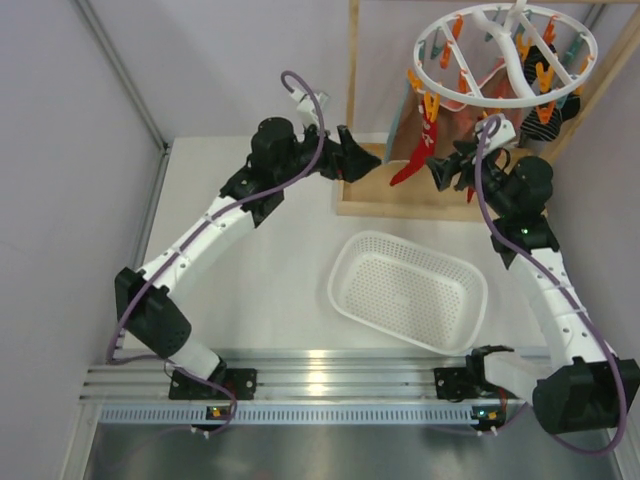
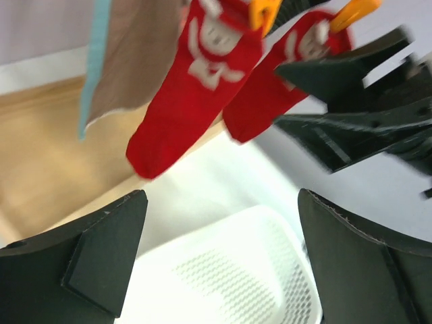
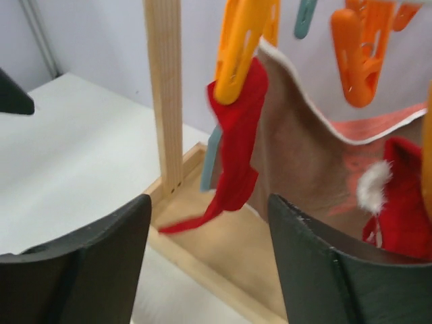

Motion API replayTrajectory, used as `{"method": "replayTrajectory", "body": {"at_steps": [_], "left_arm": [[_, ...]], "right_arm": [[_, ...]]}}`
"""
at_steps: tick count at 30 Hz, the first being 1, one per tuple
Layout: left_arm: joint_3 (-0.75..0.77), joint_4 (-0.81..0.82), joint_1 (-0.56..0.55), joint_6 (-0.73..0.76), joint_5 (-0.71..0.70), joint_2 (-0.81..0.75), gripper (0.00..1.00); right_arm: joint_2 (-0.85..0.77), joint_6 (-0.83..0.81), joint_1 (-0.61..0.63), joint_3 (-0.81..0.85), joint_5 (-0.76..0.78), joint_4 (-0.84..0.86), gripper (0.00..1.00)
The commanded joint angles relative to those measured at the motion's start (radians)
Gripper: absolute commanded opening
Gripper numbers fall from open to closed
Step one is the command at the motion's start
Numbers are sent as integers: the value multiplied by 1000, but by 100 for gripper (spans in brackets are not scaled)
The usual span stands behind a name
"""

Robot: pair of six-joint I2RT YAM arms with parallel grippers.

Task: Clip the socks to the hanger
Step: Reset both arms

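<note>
Jaws parted and empty on your left gripper and right gripper, the latter beside a red sock clipped to the hanger, far right; clipping looks done, next you withdraw without snagging.

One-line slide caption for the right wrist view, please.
Right hand open before a red sock hanging from an orange clip, beside the wooden post.
</note>
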Motion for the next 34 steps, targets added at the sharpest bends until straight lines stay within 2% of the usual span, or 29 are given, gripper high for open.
{"method": "replayTrajectory", "body": {"at_steps": [1,3,5,6,9,13,14,19,23,34], "left_arm": [[-64,-198,56,194,45,-111,98],[-117,-258,101,270,51,-154,98],[-122,-394,180,310,60,-166,98],[-115,-443,202,356,16,-168,98],[-105,-600,271,414,-71,-180,98],[-182,-649,360,477,-199,-253,98],[-243,-639,374,480,-249,-302,98],[-432,-608,515,491,-250,-459,98],[-521,-611,566,508,-263,-543,98],[-524,-651,607,494,-216,-596,98]], "right_arm": [[-66,-59,11,7,-121,-150,71],[-89,-110,11,9,-178,-278,82],[-102,-151,11,10,-216,-369,91],[-106,-211,13,12,-228,-479,99],[-127,-318,14,-28,-226,-590,100],[-170,-424,16,-105,-178,-720,100],[-179,-444,14,-122,-157,-741,100],[-214,-471,14,-160,-82,-801,100],[-271,-451,14,-188,-52,-787,100],[-328,-379,16,-189,-45,-776,100]]}}
